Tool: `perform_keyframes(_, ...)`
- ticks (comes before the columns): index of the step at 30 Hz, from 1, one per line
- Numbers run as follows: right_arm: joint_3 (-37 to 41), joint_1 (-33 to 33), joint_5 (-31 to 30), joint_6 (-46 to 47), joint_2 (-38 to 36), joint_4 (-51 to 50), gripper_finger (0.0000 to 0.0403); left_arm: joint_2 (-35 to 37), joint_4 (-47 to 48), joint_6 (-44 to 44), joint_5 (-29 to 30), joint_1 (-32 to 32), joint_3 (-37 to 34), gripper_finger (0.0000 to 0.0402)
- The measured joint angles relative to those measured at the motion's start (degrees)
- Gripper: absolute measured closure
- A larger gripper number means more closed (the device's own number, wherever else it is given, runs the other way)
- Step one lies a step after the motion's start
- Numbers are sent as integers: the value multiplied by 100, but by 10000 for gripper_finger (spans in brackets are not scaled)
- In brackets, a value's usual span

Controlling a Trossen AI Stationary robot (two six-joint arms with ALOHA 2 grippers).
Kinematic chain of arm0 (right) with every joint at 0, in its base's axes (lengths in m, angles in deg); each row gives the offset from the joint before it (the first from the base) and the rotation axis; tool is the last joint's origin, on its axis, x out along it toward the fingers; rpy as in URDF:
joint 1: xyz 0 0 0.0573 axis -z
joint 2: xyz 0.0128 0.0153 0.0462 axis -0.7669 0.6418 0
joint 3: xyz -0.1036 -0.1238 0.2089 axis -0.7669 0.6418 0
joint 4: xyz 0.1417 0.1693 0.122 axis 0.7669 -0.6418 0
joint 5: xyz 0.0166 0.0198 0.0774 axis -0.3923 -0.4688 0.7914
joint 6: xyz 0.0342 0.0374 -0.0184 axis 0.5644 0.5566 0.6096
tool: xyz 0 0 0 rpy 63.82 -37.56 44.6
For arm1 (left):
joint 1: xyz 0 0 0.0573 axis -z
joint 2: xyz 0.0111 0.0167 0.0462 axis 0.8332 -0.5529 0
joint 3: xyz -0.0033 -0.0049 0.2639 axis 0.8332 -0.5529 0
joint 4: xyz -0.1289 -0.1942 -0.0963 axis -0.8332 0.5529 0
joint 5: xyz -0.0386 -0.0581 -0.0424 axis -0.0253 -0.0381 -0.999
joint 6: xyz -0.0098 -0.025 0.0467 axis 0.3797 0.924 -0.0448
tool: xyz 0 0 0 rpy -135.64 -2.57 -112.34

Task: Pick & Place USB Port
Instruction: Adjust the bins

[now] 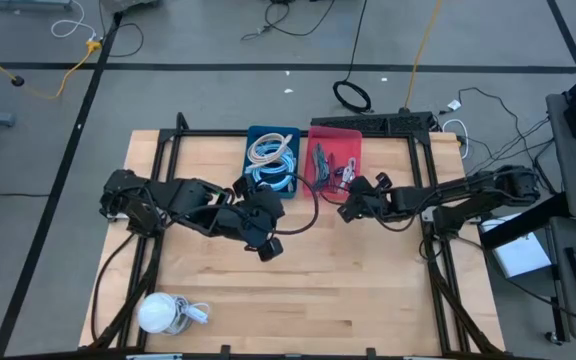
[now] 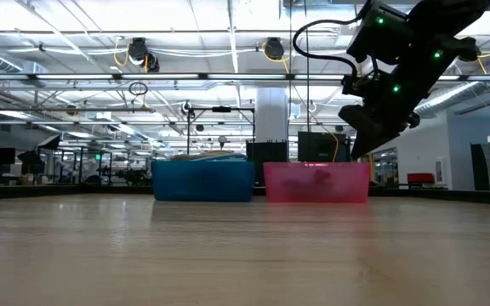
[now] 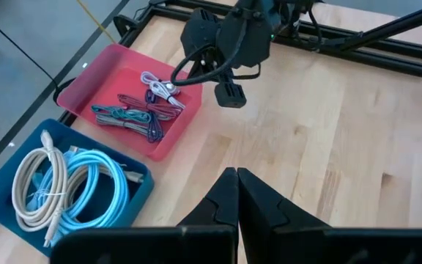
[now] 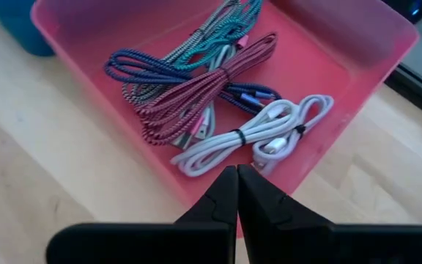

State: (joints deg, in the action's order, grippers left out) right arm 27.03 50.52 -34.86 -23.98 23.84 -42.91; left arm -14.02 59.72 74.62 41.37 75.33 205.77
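Observation:
A red bin (image 1: 335, 160) at the table's far middle holds bundled USB cables: a white one (image 4: 258, 136), a maroon one (image 4: 207, 92), a dark blue one (image 4: 141, 70) and a teal one (image 3: 116, 116). My right gripper (image 4: 237, 172) is shut and empty. It hovers just above the bin's near edge (image 1: 346, 210) and slants down toward the white bundle; it also shows in the low view (image 2: 360, 149). My left gripper (image 1: 268, 245), shut and empty too, hangs high over the table's middle (image 3: 237, 176).
A blue bin (image 1: 273, 160) with coiled cream and light-blue cables (image 3: 72, 187) stands against the red bin's left side. A white rounded object with a cord (image 1: 165, 312) lies near the table's front left corner. Bare wood (image 1: 368, 290) spreads across the near half.

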Motion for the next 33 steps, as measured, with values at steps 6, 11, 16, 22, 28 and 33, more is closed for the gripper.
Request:
perform_keyframes(6,0,132,110,12,0,4,403,0,0,-2,-9,0,0,401)
perform_keyframes(11,-122,-40,580,40,-28,6,403,0,-2,-28,-8,0,0,401)
perform_keyframes(16,-590,-567,654,-134,-122,-199,403,0,1,-14,92,81,-2,401)
perform_keyframes(22,-743,-1033,1206,-401,-8,-271,403,0,41,-2,148,118,-2,401)
perform_keyframes(28,-381,-920,1101,-237,722,-310,403,0,-25,-74,254,136,-2,401)
perform_keyframes(33,-363,-824,1088,-198,1156,140,403,0,-63,-139,256,133,-2,401)
